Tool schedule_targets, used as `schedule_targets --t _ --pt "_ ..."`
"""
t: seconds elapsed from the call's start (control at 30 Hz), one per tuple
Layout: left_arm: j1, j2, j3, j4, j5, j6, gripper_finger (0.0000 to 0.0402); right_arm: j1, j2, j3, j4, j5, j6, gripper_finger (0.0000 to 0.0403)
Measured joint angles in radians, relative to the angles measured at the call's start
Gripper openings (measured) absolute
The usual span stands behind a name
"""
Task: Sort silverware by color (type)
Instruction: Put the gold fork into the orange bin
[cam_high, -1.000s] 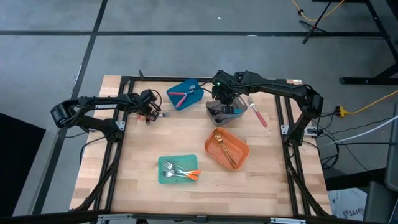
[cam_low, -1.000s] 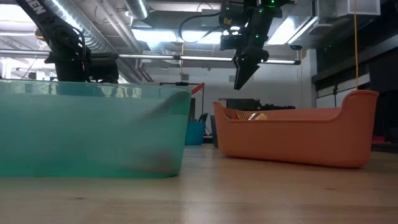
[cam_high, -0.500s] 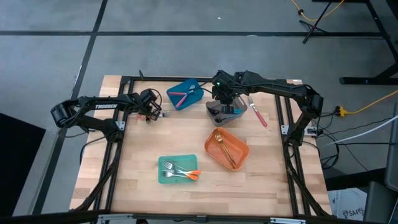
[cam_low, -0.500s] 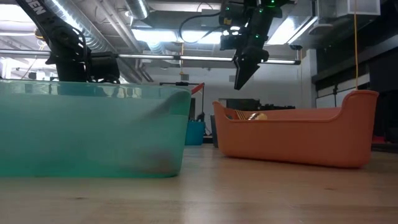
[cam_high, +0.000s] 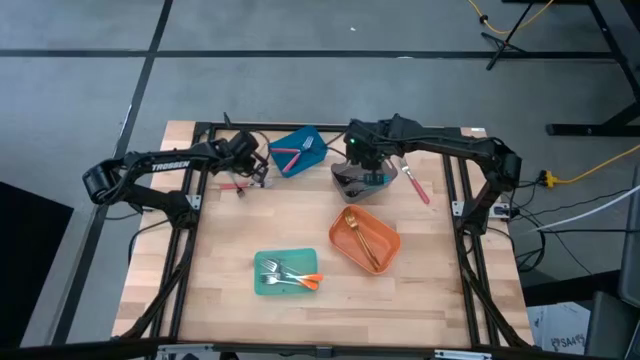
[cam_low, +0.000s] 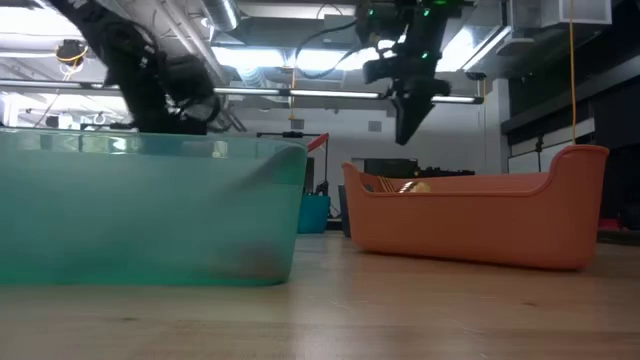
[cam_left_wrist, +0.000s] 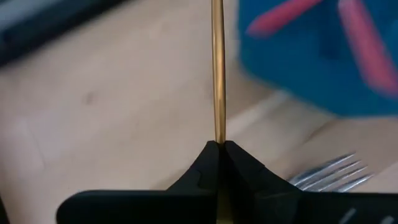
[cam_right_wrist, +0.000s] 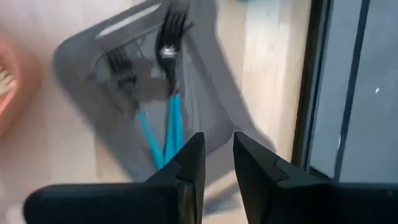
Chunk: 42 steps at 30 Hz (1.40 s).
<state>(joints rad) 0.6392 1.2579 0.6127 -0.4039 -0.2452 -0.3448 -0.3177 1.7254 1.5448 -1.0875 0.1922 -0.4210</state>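
Note:
My left gripper (cam_high: 257, 170) hangs over the table's far left, beside the blue bin (cam_high: 298, 152), which holds pink-handled forks (cam_high: 288, 155). It is shut on a thin gold utensil (cam_left_wrist: 217, 74). Below it a fork with silver tines (cam_left_wrist: 329, 174) and a red handle (cam_high: 236, 185) lies on the table. My right gripper (cam_right_wrist: 217, 158) stands open with nothing between its fingers, above the grey bin (cam_high: 360, 182), where blue-handled forks (cam_right_wrist: 165, 124) lie. Gold utensils (cam_high: 362, 238) lie in the orange bin (cam_high: 388, 245). Orange-handled forks (cam_high: 290, 275) lie in the teal bin (cam_high: 262, 285). My left gripper pinches the gold utensil's thin shaft (cam_left_wrist: 217, 134) between its two fingertips. The shaft runs straight out ahead of the fingers, along them. Its far end leaves the picture, and the end between the fingers is hidden by them.
A pink-handled utensil (cam_high: 414, 182) lies on the table to the right of the grey bin. The black frame rails (cam_high: 200, 200) run along the table's left and right sides. Bare wood lies between the bins at the middle and near side.
My left gripper has gone up and toward the far edge, closer to the blue bin. My right gripper has tipped a little, its fingers now pointing more straight down above the grey bin.

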Motion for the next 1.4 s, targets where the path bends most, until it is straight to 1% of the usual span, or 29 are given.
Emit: schedule_targets --t 0.13,0.27,0.47,0.63,0.83,0.9,0.93,1.03,1.13,1.3,1.4 --pt "-0.024 0.0 0.093 -0.005 -0.023 0.047 0.0003 0.047 -0.04 0.0 -0.062 0.046 0.024 0.0073" --pt "-0.06 -0.001 0.193 -0.004 -0.033 0.103 0.0002 0.084 -0.097 0.0 -0.084 0.067 0.065 0.0073" --pt "-0.176 -0.001 0.308 0.01 -0.035 0.194 0.0002 0.112 -0.192 0.0 -0.108 0.094 0.163 0.0073" --pt "-0.316 -0.002 0.329 0.069 -0.035 0.286 0.0002 0.095 -0.261 0.0 -0.114 0.111 0.301 0.0073" --pt "-0.484 -0.002 0.329 0.11 -0.035 0.437 0.0002 0.094 -0.286 0.0 -0.109 0.101 0.44 0.0073" --pt "-0.533 -0.002 0.329 0.115 -0.035 0.465 0.0002 0.095 -0.285 0.0 -0.103 0.059 0.451 0.0073" --pt "-0.555 -0.002 0.329 0.115 -0.035 0.473 0.0002 0.095 -0.284 -0.001 -0.086 0.022 0.457 0.0073" --pt "-0.617 -0.002 0.329 0.115 -0.043 0.487 0.0002 0.095 -0.281 -0.003 -0.022 -0.105 0.483 0.0073" --pt "-0.673 -0.002 0.329 0.115 -0.052 0.489 0.0002 0.095 -0.28 -0.004 0.071 -0.186 0.521 0.0073" --pt "-0.758 0.004 0.329 0.124 -0.053 0.489 0.0003 0.095 -0.269 -0.004 0.243 -0.291 0.675 0.0073" --pt "-0.807 0.022 0.329 0.139 -0.058 0.489 0.0003 0.096 -0.245 -0.004 0.324 -0.373 0.772 0.0073"
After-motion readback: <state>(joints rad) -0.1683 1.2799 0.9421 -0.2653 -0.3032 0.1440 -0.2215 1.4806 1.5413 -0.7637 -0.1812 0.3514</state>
